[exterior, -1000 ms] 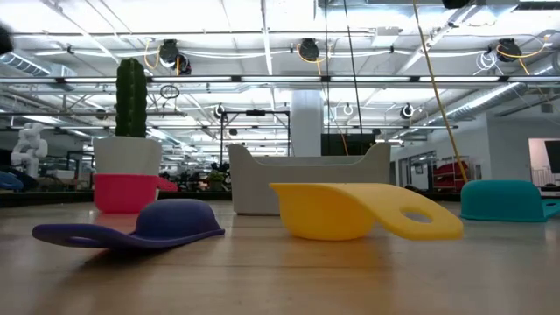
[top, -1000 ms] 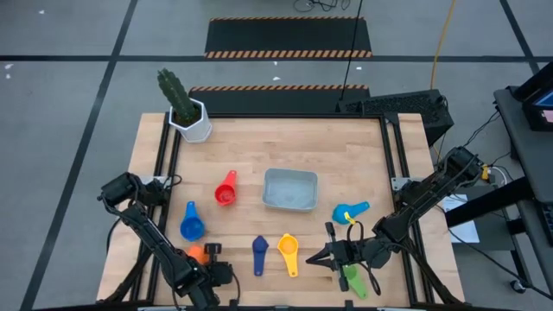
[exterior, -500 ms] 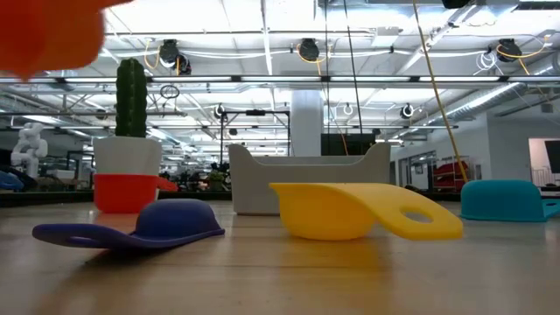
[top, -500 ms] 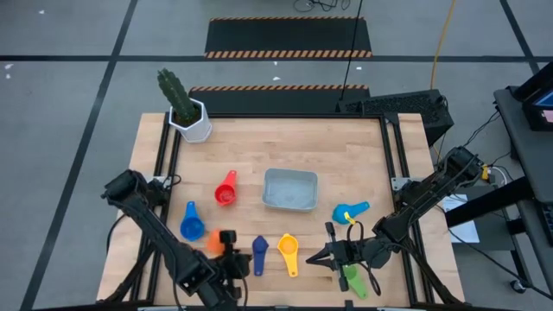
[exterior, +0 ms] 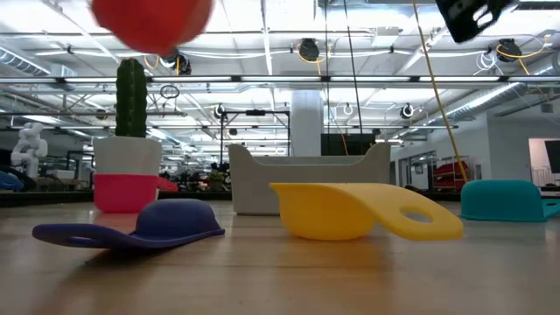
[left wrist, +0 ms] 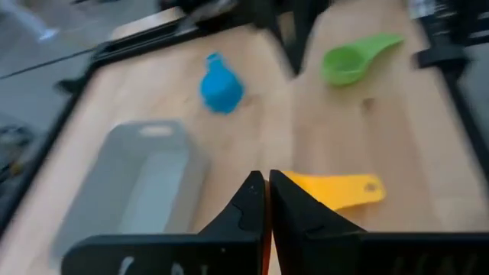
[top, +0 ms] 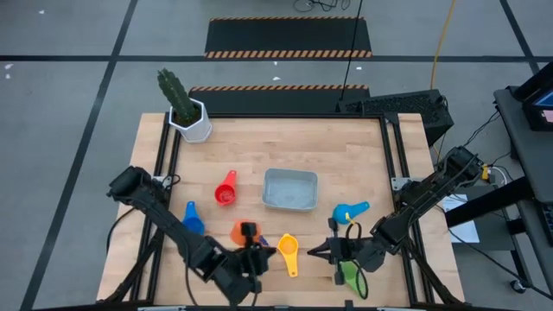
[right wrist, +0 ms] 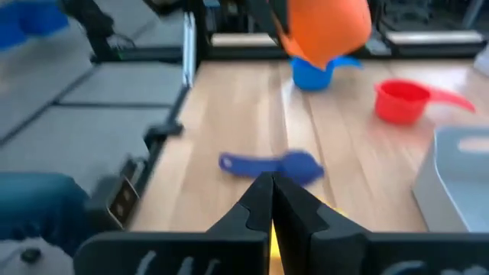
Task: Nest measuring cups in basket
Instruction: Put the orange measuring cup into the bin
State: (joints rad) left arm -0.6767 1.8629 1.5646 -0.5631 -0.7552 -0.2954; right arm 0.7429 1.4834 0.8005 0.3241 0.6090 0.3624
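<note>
While the tabletop carries the basket at its middle, your left hand grips the orange cup aloft, with the yellow cup and navy cup close by. Your right hand waits clenched, empty. No writing reads.
</note>
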